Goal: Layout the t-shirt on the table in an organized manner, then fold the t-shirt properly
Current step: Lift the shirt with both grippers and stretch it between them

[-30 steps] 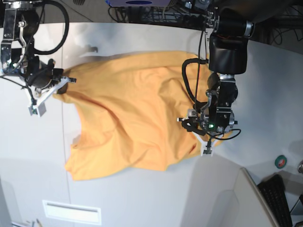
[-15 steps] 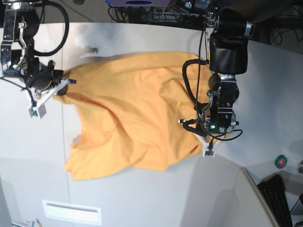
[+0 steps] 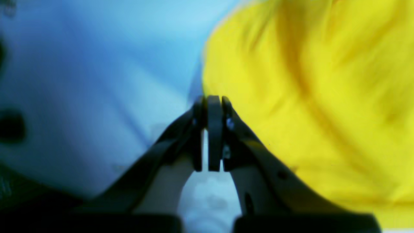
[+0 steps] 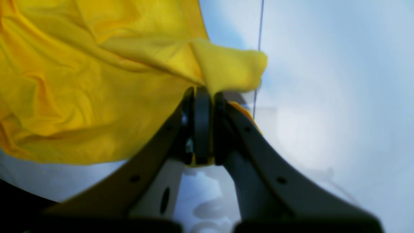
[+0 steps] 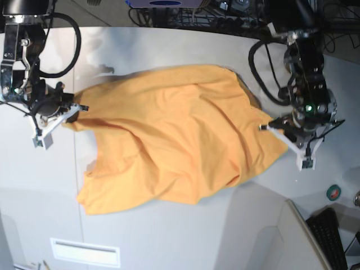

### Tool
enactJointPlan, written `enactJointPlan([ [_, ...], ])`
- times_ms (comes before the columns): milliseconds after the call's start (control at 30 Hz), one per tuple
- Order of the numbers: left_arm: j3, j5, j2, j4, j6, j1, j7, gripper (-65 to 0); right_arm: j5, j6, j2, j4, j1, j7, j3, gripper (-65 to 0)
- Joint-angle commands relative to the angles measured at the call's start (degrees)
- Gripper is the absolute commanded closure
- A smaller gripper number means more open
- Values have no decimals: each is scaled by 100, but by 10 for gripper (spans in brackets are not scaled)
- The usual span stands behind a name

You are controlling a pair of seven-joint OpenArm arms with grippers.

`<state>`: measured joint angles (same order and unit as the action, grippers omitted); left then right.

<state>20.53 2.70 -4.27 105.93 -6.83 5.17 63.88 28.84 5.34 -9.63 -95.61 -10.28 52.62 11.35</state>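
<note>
The orange-yellow t-shirt (image 5: 169,146) lies rumpled on the off-white table (image 5: 169,230), stretched between both arms. At its right edge my left gripper (image 5: 265,127) is shut on the cloth. In the left wrist view the black fingertips (image 3: 214,103) are pressed together at the shirt's (image 3: 307,97) edge. My right gripper (image 5: 79,108) is shut on the shirt's left corner. The right wrist view shows the gripper (image 4: 202,94) with a fold of the shirt (image 4: 81,81) draped over its tips and yellow cloth between the pads.
A thin dark seam (image 4: 258,32) runs across the table beside the right gripper. A green tape roll (image 5: 334,192) and a black keyboard (image 5: 332,239) sit at the near right. A white rectangular label (image 5: 84,252) lies near the front edge. Cables hang at the back.
The left gripper closed on the shirt's right edge and moved right and toward the back, drawing the cloth out wider. The right gripper kept its hold and dropped slightly.
</note>
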Motion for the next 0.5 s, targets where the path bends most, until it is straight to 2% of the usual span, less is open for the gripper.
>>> enactJointPlan([
  [0,272,121,-69,198,-7,200,-36,0,57,6,-53,-122,-5,-97,29,0],
  [67,703,42,-25,216,-104,771,-89,0,57,6,-53,-122,-93,-97,29,0],
  [200,1371,-758,98,-101,-350,1527,-704,0,57,6,-61,1,-128,-97,-6,0],
  [300,1467,-986,98,-628,-350,1492,-950,0,57,-3,-44,221,13,-106,-6,0],
  [467,1441,-978,89,-1252,-350,771,-1003,0,57,-46,-53,405,233,-106,29,0],
])
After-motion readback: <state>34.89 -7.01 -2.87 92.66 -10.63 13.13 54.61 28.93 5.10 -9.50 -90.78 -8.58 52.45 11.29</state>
